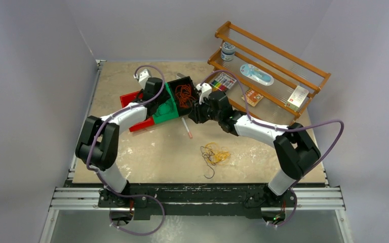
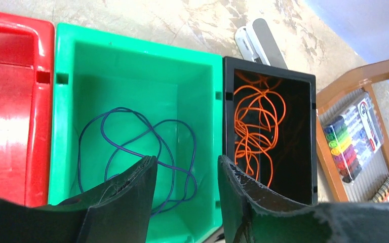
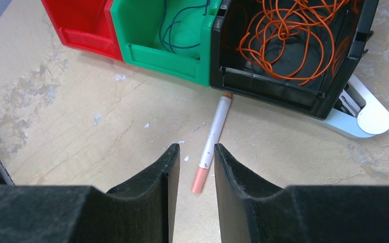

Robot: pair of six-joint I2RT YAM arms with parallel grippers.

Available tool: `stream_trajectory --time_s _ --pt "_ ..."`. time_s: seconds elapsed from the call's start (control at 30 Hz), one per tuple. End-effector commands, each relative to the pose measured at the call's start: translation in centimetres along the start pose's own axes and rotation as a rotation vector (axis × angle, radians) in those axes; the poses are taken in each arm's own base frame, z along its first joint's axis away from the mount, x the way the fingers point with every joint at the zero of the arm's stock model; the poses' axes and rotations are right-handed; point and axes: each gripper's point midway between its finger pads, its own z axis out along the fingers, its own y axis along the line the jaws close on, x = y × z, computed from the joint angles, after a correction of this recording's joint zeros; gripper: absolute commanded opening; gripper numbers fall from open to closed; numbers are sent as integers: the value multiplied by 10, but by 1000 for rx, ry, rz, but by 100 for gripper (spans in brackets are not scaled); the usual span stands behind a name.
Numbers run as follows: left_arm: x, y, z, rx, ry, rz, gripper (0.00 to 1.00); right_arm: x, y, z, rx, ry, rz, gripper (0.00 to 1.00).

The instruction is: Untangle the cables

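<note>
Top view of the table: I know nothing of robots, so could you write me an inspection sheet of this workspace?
Surface: beige table, scuffed with white marks.
Job's things: orange wire in black bin; blue wire in green bin; yellow and dark tangle loose on table.
Clutter: pen, stapler, red bin.
Fingers: left fingers over green bin, right fingers above pen; both open, empty.
Cables: purple arm cables, hanging in loops.
Surroundings: wooden rack with markers; grey walls.
</note>
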Motion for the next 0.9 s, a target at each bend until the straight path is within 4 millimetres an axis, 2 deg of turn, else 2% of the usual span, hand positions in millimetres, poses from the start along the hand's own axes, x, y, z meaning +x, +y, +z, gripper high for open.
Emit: stream_trajectory --time_s 0.0,0.17,0.3,0.47,0.63,0.73,0.8,0.87 --pt "-25 -9 13 -6 -59 -19 46 -22 3 -10 1 -75 0 33" --pt "-12 2 21 -34 -31 -6 42 -21 2 -11 9 -78 2 34" --pt "6 9 28 -34 16 1 32 -22 2 -12 8 -78 -1 33" --pt "15 13 31 -40 37 9 29 -25 3 -15 10 -85 -3 33" --pt "-5 5 19 -23 -7 12 31 -36 0 -28 50 -129 1 34" --pt "-23 -5 5 1 -45 13 38 -48 -6 -40 95 -166 8 36" --pt "-33 -9 -6 16 -62 14 44 -38 -13 -45 132 -150 17 38" --pt "-42 -13 -18 31 -75 14 55 -34 -18 -51 155 -131 26 41"
